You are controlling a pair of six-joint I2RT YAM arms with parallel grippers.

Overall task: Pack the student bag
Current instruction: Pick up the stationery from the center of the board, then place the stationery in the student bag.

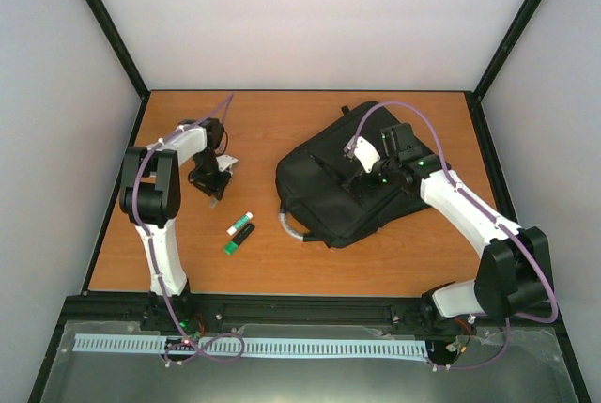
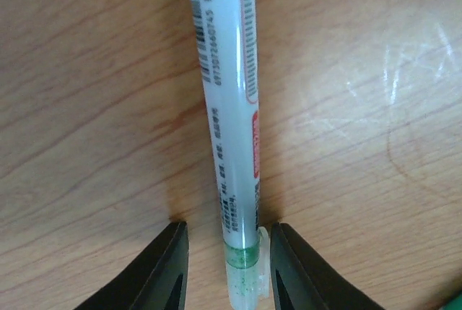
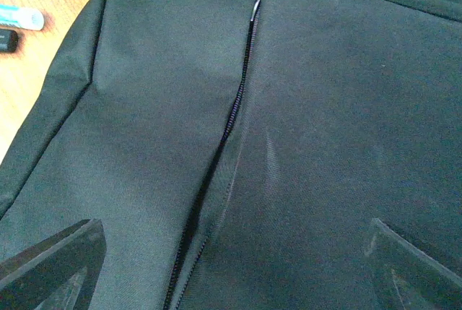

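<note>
The student bag [image 1: 347, 187], a large black backpack with a grey loop handle [image 1: 293, 226], lies on the right half of the table. My right gripper [image 1: 364, 170] hovers over it, open. In the right wrist view its fingers stand wide apart over the black fabric [image 3: 346, 108], either side of a zipper line [image 3: 231, 122], with nothing between them. My left gripper [image 1: 211, 182] points down at the table left of the bag. A white pen [image 2: 231, 108] with a green band lies between its fingers [image 2: 227, 234], with a gap on the left side. I see no grip.
Two small pens or markers lie on the wood between the arms, one white-capped [image 1: 241, 223] and one green and black [image 1: 239, 237]. They also show at the right wrist view's upper left corner [image 3: 22, 17]. Black frame posts and white walls border the table [image 1: 310, 112].
</note>
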